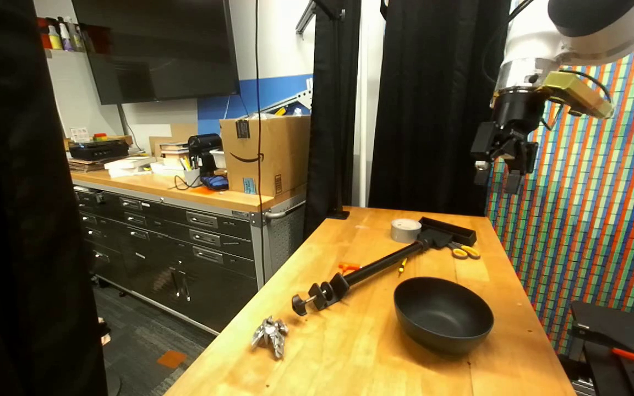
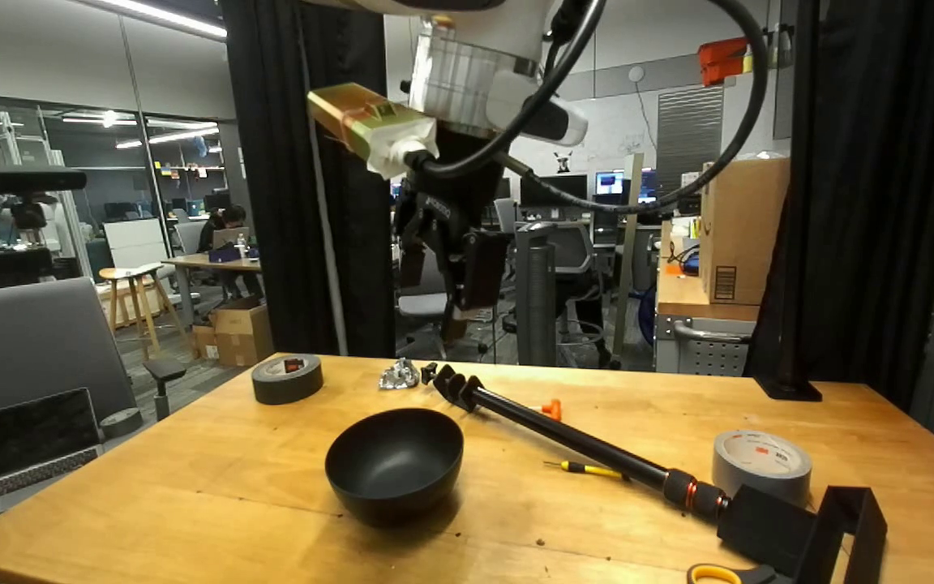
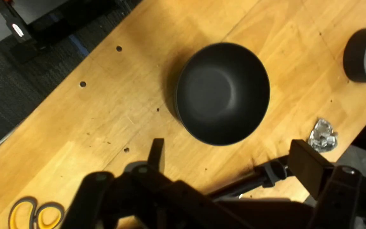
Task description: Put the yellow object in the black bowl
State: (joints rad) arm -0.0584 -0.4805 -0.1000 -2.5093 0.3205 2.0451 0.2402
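I've got the gripper (image 1: 497,180) spread wide and empty; the yellow screwdriver (image 2: 590,469) on the table should be light, stiff, roll-prone: I'd pinch it crosswise, mid-handle.

Table (image 2: 232,478): black bowl (image 2: 394,464), one. Near bowl: black rod (image 2: 580,440), one; yellow object (image 2: 594,469), one. Farther from bowl: orange item (image 2: 553,409), one; silvery lump (image 2: 399,375), one; tape rolls (image 2: 287,389) (image 2: 733,470), two; scissors (image 1: 463,250), one pair.
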